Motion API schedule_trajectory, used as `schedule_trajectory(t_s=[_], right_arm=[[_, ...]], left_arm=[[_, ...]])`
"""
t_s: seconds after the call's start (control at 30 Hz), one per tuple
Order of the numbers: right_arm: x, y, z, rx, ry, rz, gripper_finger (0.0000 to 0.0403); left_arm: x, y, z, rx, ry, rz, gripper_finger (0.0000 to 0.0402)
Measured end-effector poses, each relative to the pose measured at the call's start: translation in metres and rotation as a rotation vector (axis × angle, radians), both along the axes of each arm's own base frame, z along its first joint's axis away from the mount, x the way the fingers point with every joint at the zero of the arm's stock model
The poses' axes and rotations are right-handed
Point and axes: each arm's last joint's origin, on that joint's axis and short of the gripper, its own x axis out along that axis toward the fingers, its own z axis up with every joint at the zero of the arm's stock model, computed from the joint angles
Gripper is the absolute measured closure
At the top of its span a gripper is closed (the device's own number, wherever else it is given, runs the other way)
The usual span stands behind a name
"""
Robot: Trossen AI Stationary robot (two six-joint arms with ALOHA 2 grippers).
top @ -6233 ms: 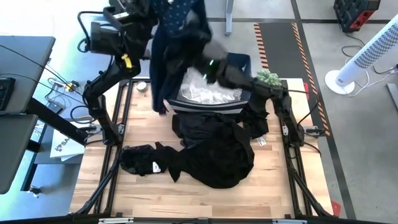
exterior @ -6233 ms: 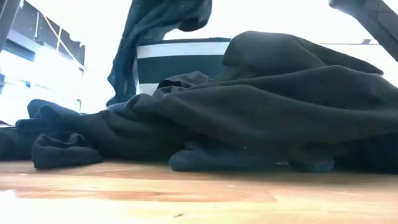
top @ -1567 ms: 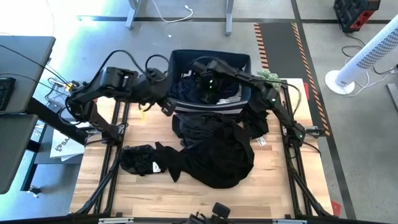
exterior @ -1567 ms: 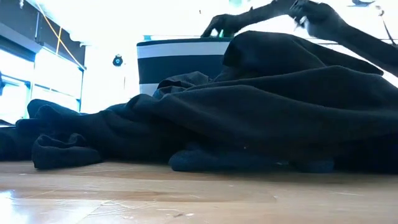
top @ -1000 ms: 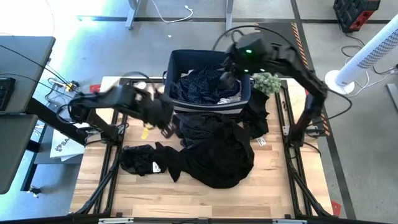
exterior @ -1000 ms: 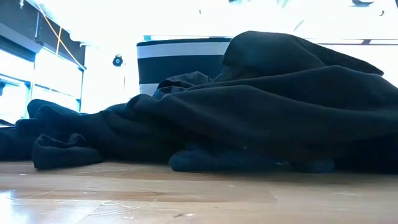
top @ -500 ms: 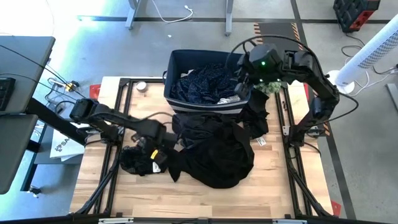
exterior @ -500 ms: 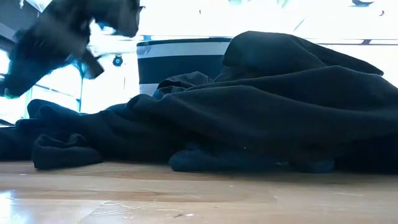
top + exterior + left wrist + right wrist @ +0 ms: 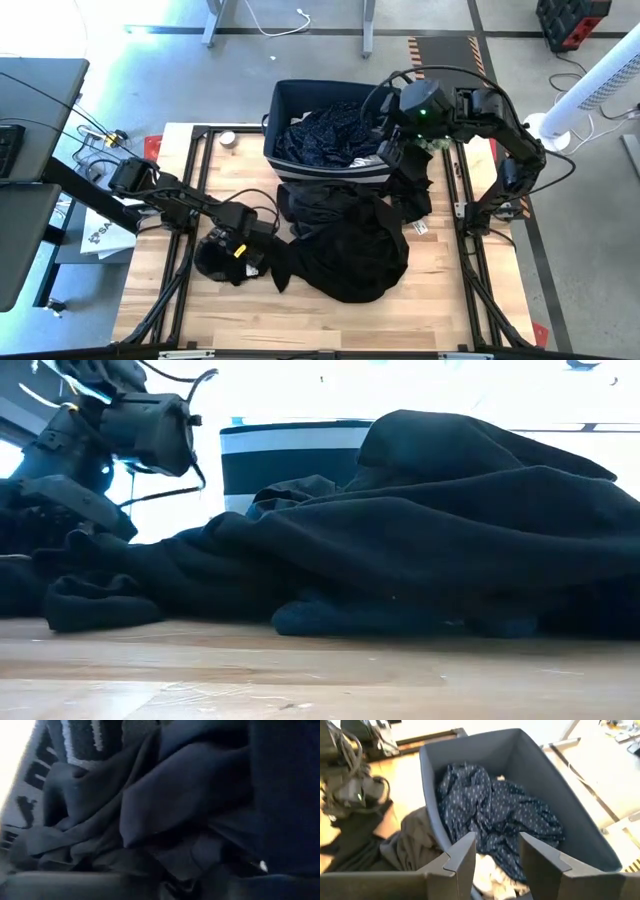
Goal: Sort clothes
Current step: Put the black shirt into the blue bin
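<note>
Black clothes crowd the table's middle; bare wood borders the near edge.

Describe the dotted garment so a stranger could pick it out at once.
Start at the dark blue bin at the table's far edge. Crumpled inside it, over some white fabric, lies the navy garment. Its small white dots set it apart from the plain black clothes heaped on the table.

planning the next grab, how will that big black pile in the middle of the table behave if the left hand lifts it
The black pile lies in soft creased folds, so it will likely sag and drape. Its layers overlap, so neighbouring cloth may drag along. The left hand sits at its smaller edge clump, probably a lighter pull.
</note>
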Motion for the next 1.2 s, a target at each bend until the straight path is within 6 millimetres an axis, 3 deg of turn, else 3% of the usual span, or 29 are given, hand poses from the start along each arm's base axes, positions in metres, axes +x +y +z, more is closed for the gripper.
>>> schedule_trajectory(t_s=[0.07, 0.17, 0.3, 0.43, 0.7, 0.8, 0.9, 1.0, 1.1, 1.2], right_arm=[[0.002, 0.000, 0.002, -0.007, -0.030, 0.002, 0.0258], [0.005, -0.001, 0.006, -0.028, -0.069, 0.016, 0.0258], [0.010, -0.001, 0.012, -0.066, -0.130, 0.041, 0.0258], [0.015, -0.002, 0.020, -0.106, -0.220, 0.061, 0.0258], [0.019, -0.003, 0.029, -0.142, -0.314, 0.070, 0.0258], [0.019, -0.003, 0.028, -0.127, -0.312, 0.060, 0.0258], [0.019, -0.003, 0.028, -0.121, -0.308, 0.058, 0.0258], [0.015, 0.000, 0.030, -0.120, -0.316, 0.067, 0.0258], [0.004, 0.005, 0.037, -0.123, -0.342, 0.075, 0.0258], [-0.013, 0.008, 0.045, -0.125, -0.370, 0.078, 0.0258]], left_arm=[[0.004, 0.003, 0.010, 0.046, -0.033, -0.060, 0.0372], [0.007, 0.008, 0.045, 0.157, -0.055, -0.108, 0.0375], [-0.002, 0.017, 0.119, 0.313, -0.081, -0.116, 0.0372], [-0.022, 0.033, 0.203, 0.484, -0.230, -0.024, 0.0387], [-0.056, 0.067, 0.351, 0.967, -1.010, 0.313, 0.0387], [-0.059, 0.076, 0.398, 1.170, -1.249, 0.315, 0.0387], [-0.054, 0.085, 0.434, 1.370, -1.448, 0.272, 0.0387], [-0.044, 0.095, 0.454, 1.542, -1.590, 0.220, 0.0387], [-0.026, 0.112, 0.458, 1.631, -1.641, 0.226, 0.0387], [0.004, 0.139, 0.448, 1.590, -1.680, 0.197, 0.0387]])
